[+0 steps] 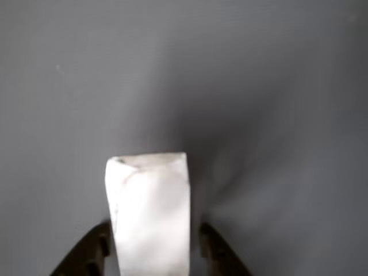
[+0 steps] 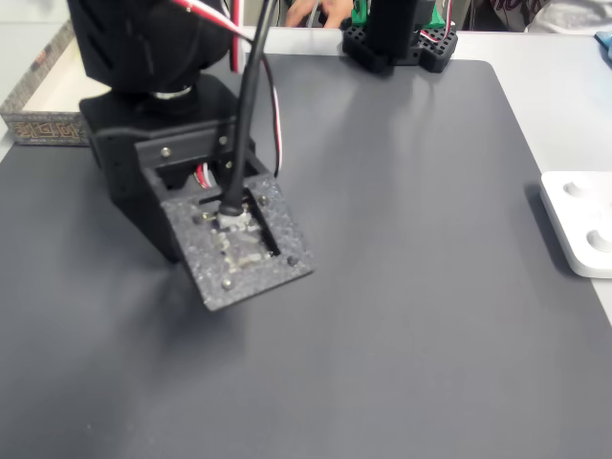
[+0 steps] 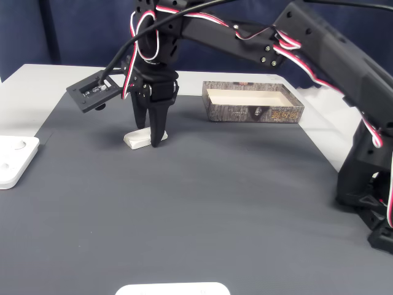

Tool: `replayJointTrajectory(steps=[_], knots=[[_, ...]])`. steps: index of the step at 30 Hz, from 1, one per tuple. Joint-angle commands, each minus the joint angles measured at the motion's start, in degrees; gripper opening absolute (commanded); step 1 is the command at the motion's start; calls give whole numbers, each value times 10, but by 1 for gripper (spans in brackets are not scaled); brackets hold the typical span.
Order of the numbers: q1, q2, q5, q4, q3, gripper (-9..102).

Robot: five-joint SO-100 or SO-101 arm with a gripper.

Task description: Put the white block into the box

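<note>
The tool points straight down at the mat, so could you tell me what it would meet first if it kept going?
The tool straddles the white block, so its fingertips would likely meet the dark mat beside it almost at once.

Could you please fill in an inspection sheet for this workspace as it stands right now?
Surface: dark grey mat over a pale table.
Job's things: white block lying on the mat; box open-topped, apart from it, nothing seen inside.
Clutter: white plate with knobs at the mat's edge; another white piece at the near edge.
Gripper: gripper lowered over the block, fingers either side; closure cannot be told.
Cables: red, white and black wires along the arm.
Surroundings: dark blue backdrop.
</note>
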Motion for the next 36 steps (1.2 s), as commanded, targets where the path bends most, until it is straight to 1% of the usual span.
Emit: replayJointTrajectory(steps=[1, 30, 32, 36], knots=[[-12, 76, 7, 5, 2, 20], [-19, 69, 15, 15, 7, 13], [-18, 68, 15, 16, 7, 11], [-18, 68, 11, 31, 2, 2]])
